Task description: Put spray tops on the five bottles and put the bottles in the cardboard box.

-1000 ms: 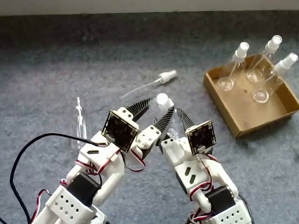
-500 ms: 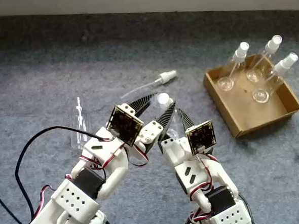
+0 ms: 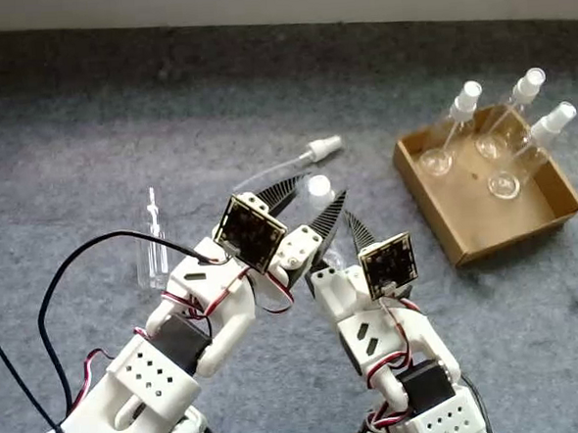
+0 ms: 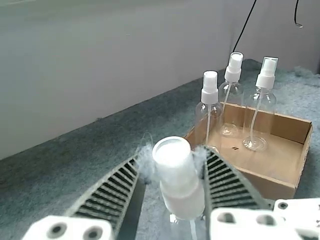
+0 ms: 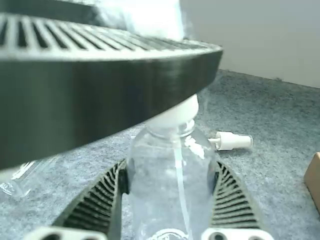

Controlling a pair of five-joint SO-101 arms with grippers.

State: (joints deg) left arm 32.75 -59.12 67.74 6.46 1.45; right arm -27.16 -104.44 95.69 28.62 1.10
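My right gripper [image 3: 336,245] is shut on a clear bottle [image 5: 170,165] and holds it upright at the table's middle. A white spray top [image 3: 317,186] sits on the bottle's neck. My left gripper [image 3: 306,201] is open, with one finger on each side of that spray top [image 4: 172,167]; one finger touches it and the other stands slightly off. The cardboard box [image 3: 468,250] lies to the right and holds three bottles with spray tops [image 3: 451,133]. A loose spray top with its tube [image 3: 319,151] lies beyond the grippers. An empty bottle [image 3: 153,246] lies to the left.
The table is covered with grey carpet. A black cable [image 3: 49,300] loops beside the left arm. A pale wall runs along the table's far edge. The box's front wall [image 4: 280,185] stands close behind the held bottle in the left wrist view.
My left arm has moved forward and to the right, bringing its fingers up around the spray top. The right arm and the bottle have stayed put.
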